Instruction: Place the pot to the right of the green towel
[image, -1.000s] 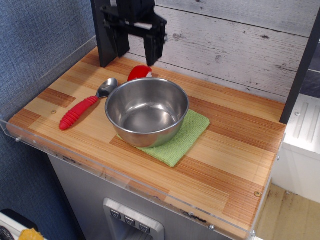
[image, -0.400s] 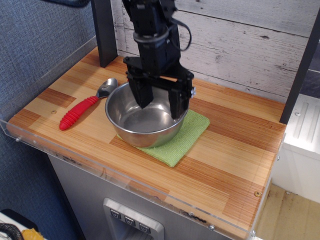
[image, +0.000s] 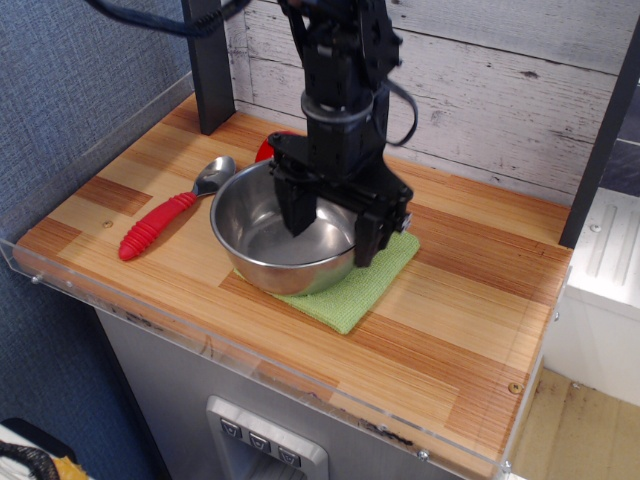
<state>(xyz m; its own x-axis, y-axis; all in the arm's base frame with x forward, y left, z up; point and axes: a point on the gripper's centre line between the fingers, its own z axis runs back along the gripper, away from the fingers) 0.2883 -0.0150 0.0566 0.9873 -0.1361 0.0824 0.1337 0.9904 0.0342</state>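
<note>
The gripper (image: 335, 225) has dropped a good way in the last second: it was hanging up by the back wall, then over the far rim, and now it sits low with its jaws spread across the right-hand rim of the pot (image: 265, 235). One finger reaches down inside the bowl, the other hangs just outside it, above the green towel (image: 370, 285). The jaws are apart, not yet pinching anything, though from this angle I can't quite tell whether the inner finger already touches the steel.

The pot itself hasn't budged. It sits directly under and to the left of the gripper, resting on the towel's left part, so the cloth pokes out below and to the gripper's right. Further left of the gripper lies the red-handled spoon (image: 165, 221), just beside the pot.

So the approach looks finished; closing on the rim seems next, then carrying the pot over the towel to bare wood on the far right.
</note>
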